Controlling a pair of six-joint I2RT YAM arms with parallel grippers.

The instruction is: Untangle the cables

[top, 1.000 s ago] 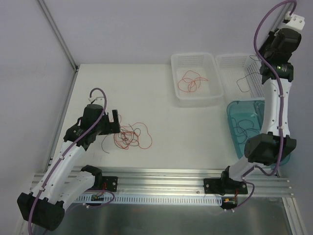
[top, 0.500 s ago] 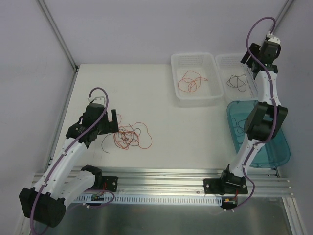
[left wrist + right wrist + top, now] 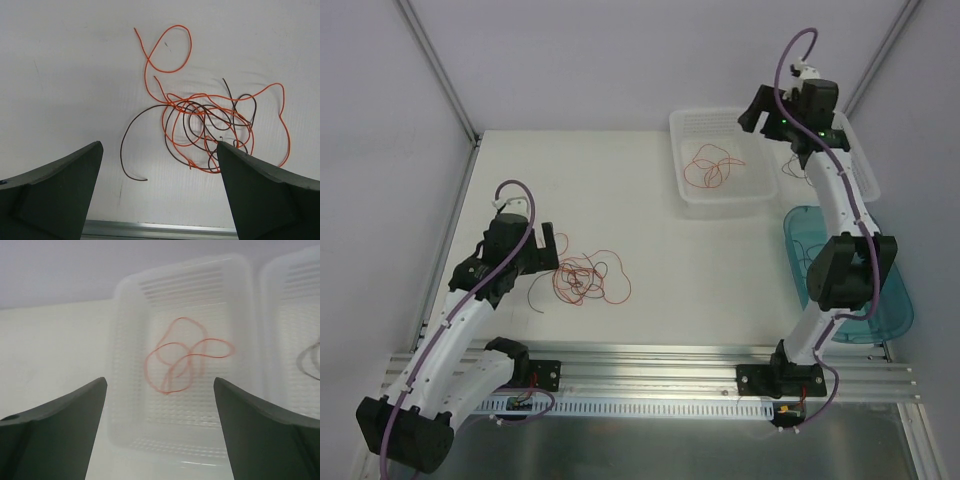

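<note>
Your left gripper (image 3: 552, 245) hangs wide open and empty over the near-left part of the bench (image 3: 670, 290), fingers spread with nothing between them; the tangle of cables (image 3: 585, 278) lies flat on the bench just to that gripper's right, nearer the near edge than the far one, and apart from the fingers as far as the overhead view shows; from the left wrist camera you see the knot ahead of the jaws and off toward the finger on the right of that view, red-orange strands looped through dark brown-black ones; a red-orange loop (image 3: 190, 46) reaches away from the gripper, and a dark strand (image 3: 122, 142) curls out to the left, its loose end lying in line with the gap between the fingers; whether the knot's near edge touches that finger you cannot tell. Your right gripper (image 3: 755, 108) is raised above the far-right part of the bench, likewise released and holding nothing, fingers well apart; below it a clear basket (image 3: 685, 195) sits against the far edge, a single red-orange cable (image 3: 710, 165) coiled loose on its floor, roughly centred between the fingers in the right wrist view; a second basket (image 3: 868, 180) stands just beside it to the right, a dark cable (image 3: 310, 360) showing inside it at the margin of that view; a teal tray (image 3: 895, 310) lies nearer you along the right edge.
</note>
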